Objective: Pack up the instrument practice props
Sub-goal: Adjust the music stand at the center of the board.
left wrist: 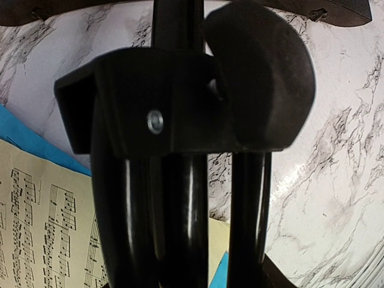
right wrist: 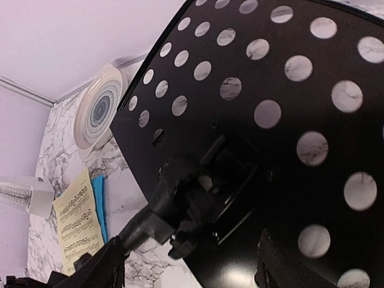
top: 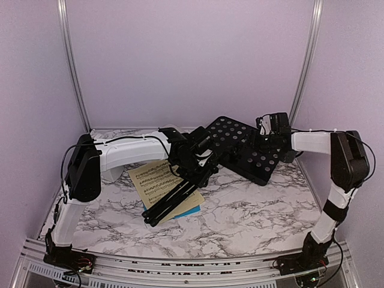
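Note:
The black hole-punched music stand lies tipped over on the table. Its plate (top: pixel 246 147) is at the back right, and its folded tripod legs (top: pixel 174 201) rest across the yellow sheet-music page (top: pixel 150 177), which lies on a blue page (top: pixel 191 211). My left gripper (top: pixel 198 161) sits over the legs just below the collar and knob (left wrist: pixel 264 78). The legs (left wrist: pixel 180 222) fill the space between its wide-set jaws. My right gripper (top: pixel 268 137) is open at the back of the plate (right wrist: pixel 288 120), near its bracket (right wrist: pixel 198 192). The white pyramid metronome (right wrist: pixel 27 195) stands at the left wall.
A round white disc with grey-blue rings (right wrist: pixel 99 111) leans at the back wall behind the plate. Purple walls and metal corner posts (top: pixel 72 66) close in the marble table (top: pixel 258 210) on three sides. The arm bases stand at the near edge.

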`<state>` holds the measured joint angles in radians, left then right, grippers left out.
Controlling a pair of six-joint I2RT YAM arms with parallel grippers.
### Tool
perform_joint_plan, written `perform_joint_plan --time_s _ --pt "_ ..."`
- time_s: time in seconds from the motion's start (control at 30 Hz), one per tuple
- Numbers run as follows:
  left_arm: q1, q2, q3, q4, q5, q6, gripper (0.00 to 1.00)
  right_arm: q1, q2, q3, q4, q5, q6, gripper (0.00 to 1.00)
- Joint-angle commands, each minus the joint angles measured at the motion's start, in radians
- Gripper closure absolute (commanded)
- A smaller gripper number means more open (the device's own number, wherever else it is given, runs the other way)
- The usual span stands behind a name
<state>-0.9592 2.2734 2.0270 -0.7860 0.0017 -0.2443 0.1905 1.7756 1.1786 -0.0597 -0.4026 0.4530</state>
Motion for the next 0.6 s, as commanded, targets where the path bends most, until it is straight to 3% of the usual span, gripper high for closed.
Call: perform_joint_plan --time_s 0.0,0.33,0.57 --pt "0.005 -0.036 0.019 0.075 0.007 -0.010 0.59 -0.003 0.117 0.158 -0.050 -0.021 -0.093 0.31" --pt "0.006 -0.020 0.025 0.075 0.023 -0.015 0.60 -0.019 0.264 0.271 0.007 -0.187 -0.075 0.42" --pt "0.006 -0.003 0.045 0.089 0.021 -0.016 0.61 -0.036 0.289 0.241 0.087 -0.340 -0.029 0.59"
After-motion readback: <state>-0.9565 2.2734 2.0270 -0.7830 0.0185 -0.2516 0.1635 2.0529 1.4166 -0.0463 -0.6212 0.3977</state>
